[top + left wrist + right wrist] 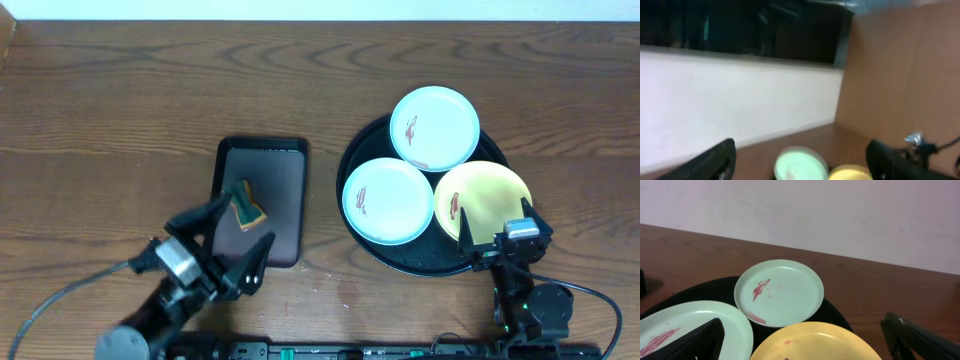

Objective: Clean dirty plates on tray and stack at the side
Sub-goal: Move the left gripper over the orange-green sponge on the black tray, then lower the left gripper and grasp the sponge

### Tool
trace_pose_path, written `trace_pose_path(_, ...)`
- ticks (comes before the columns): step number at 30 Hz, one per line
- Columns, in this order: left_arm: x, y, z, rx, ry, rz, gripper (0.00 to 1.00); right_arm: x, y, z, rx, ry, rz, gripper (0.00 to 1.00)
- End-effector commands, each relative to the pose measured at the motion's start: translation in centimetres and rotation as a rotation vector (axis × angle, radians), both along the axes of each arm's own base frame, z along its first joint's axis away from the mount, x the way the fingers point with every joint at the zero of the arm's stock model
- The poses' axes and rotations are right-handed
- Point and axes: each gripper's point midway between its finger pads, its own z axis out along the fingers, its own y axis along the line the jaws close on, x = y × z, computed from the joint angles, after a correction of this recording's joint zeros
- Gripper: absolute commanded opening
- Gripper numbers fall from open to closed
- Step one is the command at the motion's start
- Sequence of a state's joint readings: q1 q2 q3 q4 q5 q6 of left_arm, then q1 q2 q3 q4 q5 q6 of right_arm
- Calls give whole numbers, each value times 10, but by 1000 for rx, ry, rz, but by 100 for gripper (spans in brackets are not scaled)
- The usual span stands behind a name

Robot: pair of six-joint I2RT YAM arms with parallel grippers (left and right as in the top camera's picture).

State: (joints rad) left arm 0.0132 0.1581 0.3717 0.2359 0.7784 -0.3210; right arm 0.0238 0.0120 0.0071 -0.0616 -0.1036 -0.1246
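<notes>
Three small round plates, each smeared red-brown, lie on the large round black tray (420, 262) at the right. The far pale blue plate (434, 127), near pale blue plate (388, 200) and pale yellow plate (483, 195) are all unstacked, so cleaning looks not yet begun. The right gripper (497, 235) hovers spread and empty over the yellow plate's near edge. The left gripper (232, 240), also splayed and empty, is held high above a green-and-yellow sponge (246, 205) in the small dark rectangular tray (275, 170). Reaching down for the sponge seems next.
</notes>
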Motion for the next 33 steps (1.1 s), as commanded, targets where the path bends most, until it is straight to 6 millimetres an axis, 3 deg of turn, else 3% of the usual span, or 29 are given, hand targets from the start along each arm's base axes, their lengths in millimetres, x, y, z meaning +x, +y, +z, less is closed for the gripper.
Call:
trace_pose_path(1, 30, 15, 18, 95, 120, 136, 83, 0, 1, 0, -11, -2, 6, 99)
trace_pose_path(2, 51, 25, 4, 115, 288, 199, 83, 0, 1, 0, -11, -1, 6, 99)
trace_pose_path(5, 79, 41, -37, 220, 629, 277, 83, 0, 1, 0, -11, -2, 6, 99)
trace_pose_path(9, 88, 30, -76, 227, 945, 169, 84, 0, 1, 0, -11, -2, 6, 99)
trace_pose_path(13, 92, 22, -100, 207, 1074, 105, 84, 0, 1, 0, -11, -2, 6, 99)
trace_pose_path(17, 92, 80, -145, 100, 1362, 556, 84, 0, 1, 0, -11, -1, 6, 99)
trace_pose_path(20, 78, 104, -159, 87, 1451, 760, 84, 0, 1, 0, -11, -1, 6, 99)
trace_pose_path(23, 72, 101, -165, 81, 1496, 783, 84, 0, 1, 0, -11, -2, 6, 99)
trace_pose_path(29, 83, 88, -183, 206, 1534, 722, 84, 0, 1, 0, -11, -2, 6, 99)
trace_pose_path(32, 87, 82, -194, 188, 1585, 724, 84, 0, 1, 0, -11, -1, 6, 99)
trace_pose_path(33, 86, 79, -198, 177, 1611, 713, 99, 0, 1, 0, -11, -1, 6, 99)
